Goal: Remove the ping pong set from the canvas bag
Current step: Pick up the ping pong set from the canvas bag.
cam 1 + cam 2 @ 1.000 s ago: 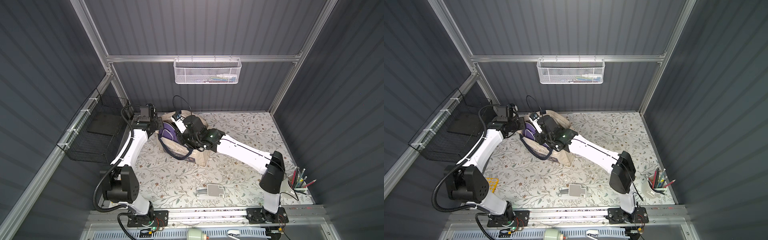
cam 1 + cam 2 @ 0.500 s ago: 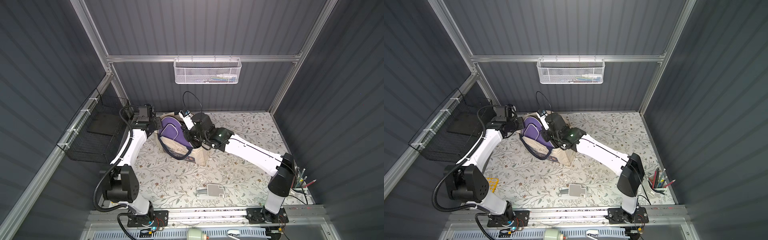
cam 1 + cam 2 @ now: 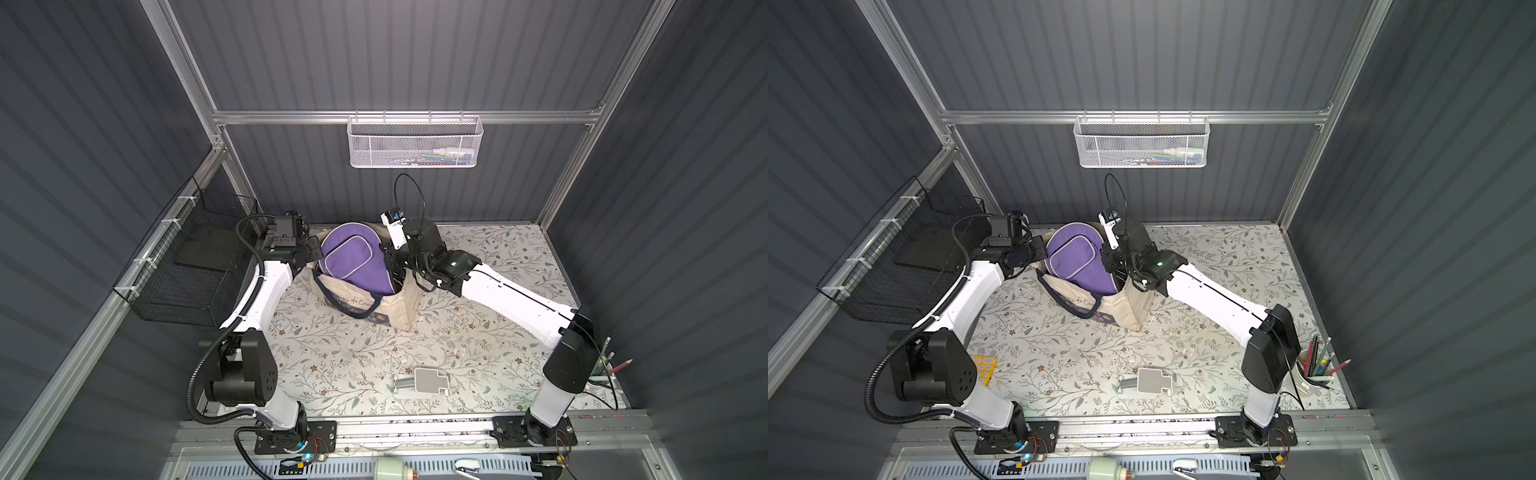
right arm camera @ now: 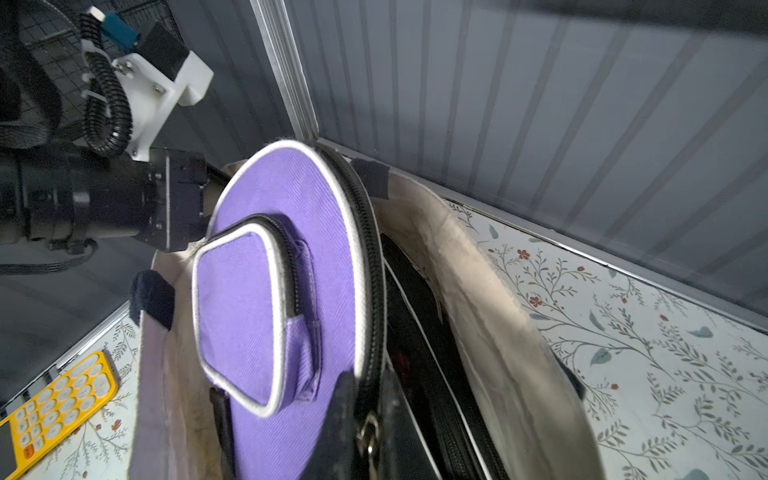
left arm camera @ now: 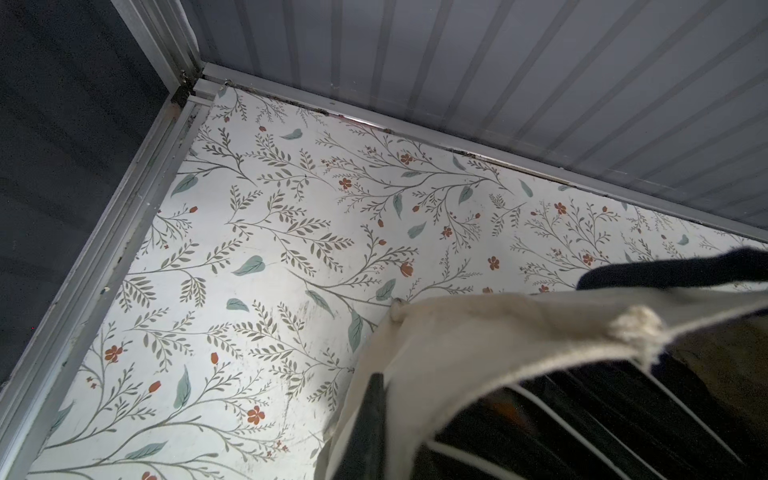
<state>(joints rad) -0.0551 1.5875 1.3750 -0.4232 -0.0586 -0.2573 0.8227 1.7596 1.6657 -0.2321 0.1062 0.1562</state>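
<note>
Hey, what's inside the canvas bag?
A purple zip case sticks halfway out of the canvas bag; beside it sits a black item with white piping. The bottom is covered.

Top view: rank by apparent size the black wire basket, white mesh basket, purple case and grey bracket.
1. black wire basket
2. white mesh basket
3. purple case, partly hidden in the canvas bag
4. grey bracket
Second and third are close.

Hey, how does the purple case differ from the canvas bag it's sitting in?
The purple case is round, white-piped and zippered; the canvas bag is cream, boxy and open-topped with navy straps. The purple case sticks up tilted, partly out, clamped by the right gripper; the canvas bag stands on the table, its rim pinched by the left gripper. Both are fabric.
</note>
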